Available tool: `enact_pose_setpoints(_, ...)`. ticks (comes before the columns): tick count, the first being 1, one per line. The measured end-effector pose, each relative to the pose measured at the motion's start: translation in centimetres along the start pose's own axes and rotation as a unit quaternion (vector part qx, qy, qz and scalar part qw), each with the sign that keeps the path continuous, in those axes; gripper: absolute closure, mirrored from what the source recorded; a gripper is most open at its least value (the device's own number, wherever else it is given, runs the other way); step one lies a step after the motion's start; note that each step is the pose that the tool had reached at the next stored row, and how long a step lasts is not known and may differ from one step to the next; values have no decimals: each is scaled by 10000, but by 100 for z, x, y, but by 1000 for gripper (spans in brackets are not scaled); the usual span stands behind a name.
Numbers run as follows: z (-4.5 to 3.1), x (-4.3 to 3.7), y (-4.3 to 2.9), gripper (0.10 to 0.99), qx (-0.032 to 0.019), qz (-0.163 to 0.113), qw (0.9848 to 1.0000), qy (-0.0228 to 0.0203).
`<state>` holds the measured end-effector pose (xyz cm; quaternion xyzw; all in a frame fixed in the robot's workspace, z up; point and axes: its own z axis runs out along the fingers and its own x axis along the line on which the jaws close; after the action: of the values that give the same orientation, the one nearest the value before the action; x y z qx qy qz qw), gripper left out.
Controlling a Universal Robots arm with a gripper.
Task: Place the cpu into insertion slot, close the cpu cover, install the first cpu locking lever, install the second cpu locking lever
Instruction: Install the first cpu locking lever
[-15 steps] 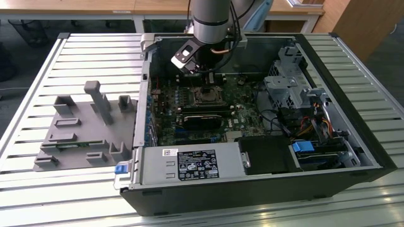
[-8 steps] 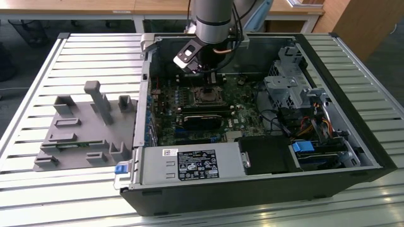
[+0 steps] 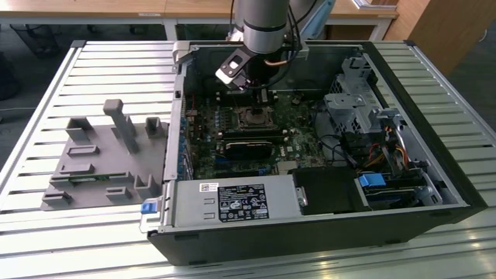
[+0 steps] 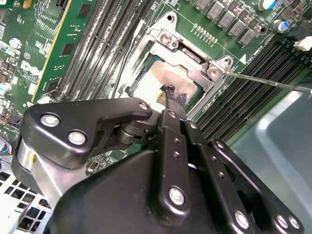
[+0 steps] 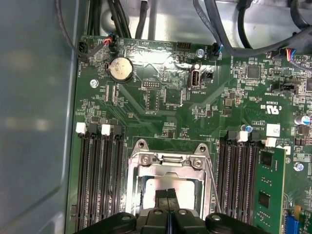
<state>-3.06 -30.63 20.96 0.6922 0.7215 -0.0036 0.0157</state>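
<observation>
Inside the open computer case, my gripper [image 3: 259,100] hangs straight over the insertion slot [image 3: 254,118] on the green board. In both wrist views the cpu [image 4: 148,78] [image 5: 163,184] lies in the slot, its pale metal top showing through the window of the cpu cover [image 4: 195,61] [image 5: 168,160], which lies down flat over it. My gripper [image 4: 171,95] [image 5: 167,196] is shut, its two black fingertips pressed together with nothing between them, right at the cpu's top. A thin metal locking lever [image 4: 265,80] [image 5: 210,176] runs along one side of the socket.
Black memory slots [image 5: 100,180] flank the socket on both sides. A long black card [image 3: 250,146] lies just in front of it, drive cages and cables [image 3: 360,110] on the exterior view's right. A grey fixture [image 3: 101,157] stands on the slatted table outside the case.
</observation>
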Motion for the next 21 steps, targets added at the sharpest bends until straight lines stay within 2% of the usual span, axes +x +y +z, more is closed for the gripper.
enact_pose_setpoints(7, -12, 0, 3, 980, 0, 0, 10000, -1)
enact_pose_setpoints(21, -148, -4, 6, 980, 0, 0, 10000, 0)
